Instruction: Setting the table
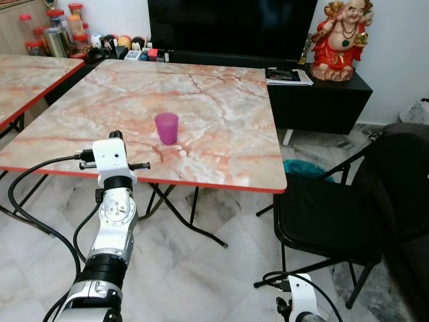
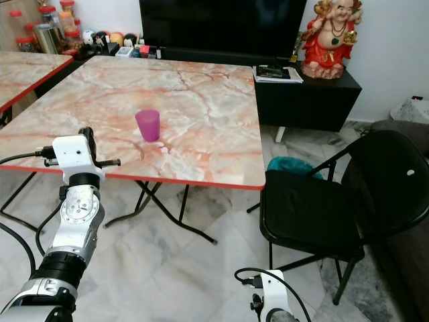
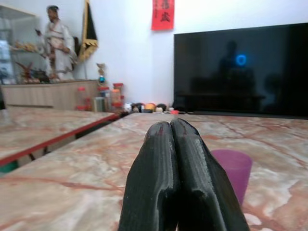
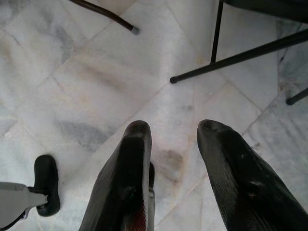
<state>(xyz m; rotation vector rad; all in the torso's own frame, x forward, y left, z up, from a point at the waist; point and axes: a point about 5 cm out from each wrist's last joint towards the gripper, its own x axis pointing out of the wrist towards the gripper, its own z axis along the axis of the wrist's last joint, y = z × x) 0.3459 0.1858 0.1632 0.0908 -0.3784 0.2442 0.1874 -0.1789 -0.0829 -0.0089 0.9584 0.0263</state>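
Note:
A purple plastic cup (image 1: 166, 127) stands upright on the marble-patterned folding table (image 1: 228, 100), a little back from its front red edge. My left gripper (image 1: 115, 135) is raised to the table's front edge, to the left of the cup and short of it. In the left wrist view its fingers (image 3: 159, 159) are pressed shut with nothing between them, and the cup (image 3: 233, 171) sits just beyond them to one side. My right arm (image 1: 298, 295) hangs low by the chair. Its gripper (image 4: 173, 126) is open over the floor and holds nothing.
A black folding chair (image 1: 322, 208) stands at the table's right front corner. A second marble table (image 1: 27, 74) is on the left. Behind are a dark TV (image 1: 228, 27), a black cabinet with a red statue (image 1: 340, 40), and jars (image 1: 60, 33). Pale marble floor tiles (image 1: 201, 268) lie below.

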